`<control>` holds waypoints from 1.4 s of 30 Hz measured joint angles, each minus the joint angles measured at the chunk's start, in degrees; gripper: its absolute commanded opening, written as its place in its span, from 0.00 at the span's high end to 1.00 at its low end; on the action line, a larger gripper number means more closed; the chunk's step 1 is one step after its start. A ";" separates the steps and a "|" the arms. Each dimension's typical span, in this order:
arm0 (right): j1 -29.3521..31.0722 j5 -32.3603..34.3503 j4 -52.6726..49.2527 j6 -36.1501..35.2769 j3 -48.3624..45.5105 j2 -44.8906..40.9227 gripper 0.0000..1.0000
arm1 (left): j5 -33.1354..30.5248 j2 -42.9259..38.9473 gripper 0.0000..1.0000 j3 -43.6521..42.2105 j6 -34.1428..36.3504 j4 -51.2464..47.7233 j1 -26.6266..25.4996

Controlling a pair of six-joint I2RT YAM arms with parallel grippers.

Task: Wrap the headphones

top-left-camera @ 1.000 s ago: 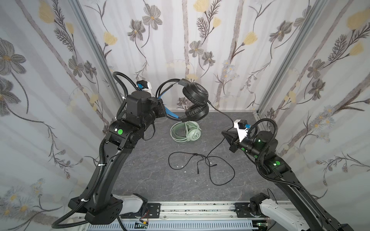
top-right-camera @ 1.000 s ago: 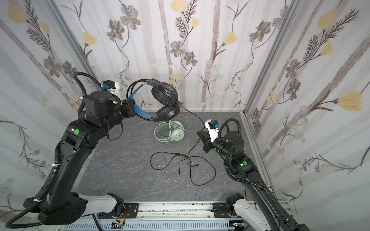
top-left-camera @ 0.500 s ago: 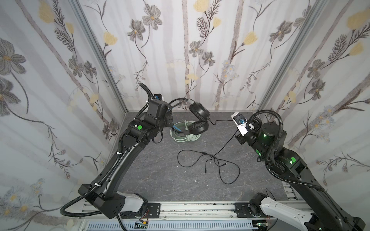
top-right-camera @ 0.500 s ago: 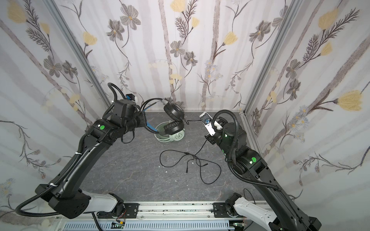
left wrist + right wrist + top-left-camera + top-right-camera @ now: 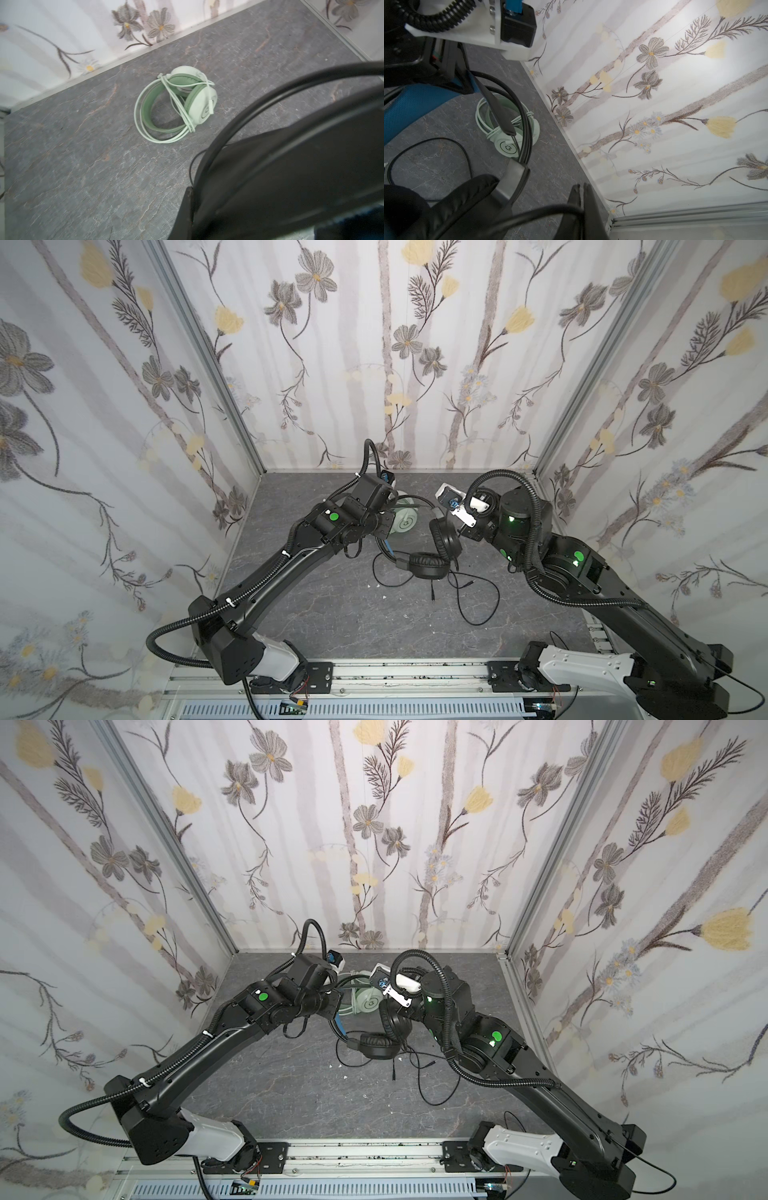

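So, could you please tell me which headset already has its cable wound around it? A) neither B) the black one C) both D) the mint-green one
D: the mint-green headset has its whitish cable looped across its band and earcups, while the black cable of the black headset trails loose over the table.

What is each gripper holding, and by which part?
Left gripper holds the black headphones by the blue-lined headband; right gripper pinches their black cable.
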 measured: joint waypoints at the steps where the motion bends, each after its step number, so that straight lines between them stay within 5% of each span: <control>1: 0.15 -0.07 -0.42 0.02 -0.11 0.26 1.00 | 1.14 0.00 1.00 -0.57 0.57 0.52 -0.39; 4: 0.35 -0.87 -0.70 0.68 -1.01 1.03 0.96 | 3.76 -0.13 1.00 -2.25 1.42 2.38 -1.53; 17: -5.18 -2.99 0.44 5.77 -5.25 0.07 0.52 | 11.45 -3.30 1.00 -8.35 2.78 8.76 -3.96; 42: -18.88 -18.49 11.65 19.26 -14.88 -5.46 0.37 | 14.78 -9.09 1.00 -6.49 -0.44 12.24 -4.50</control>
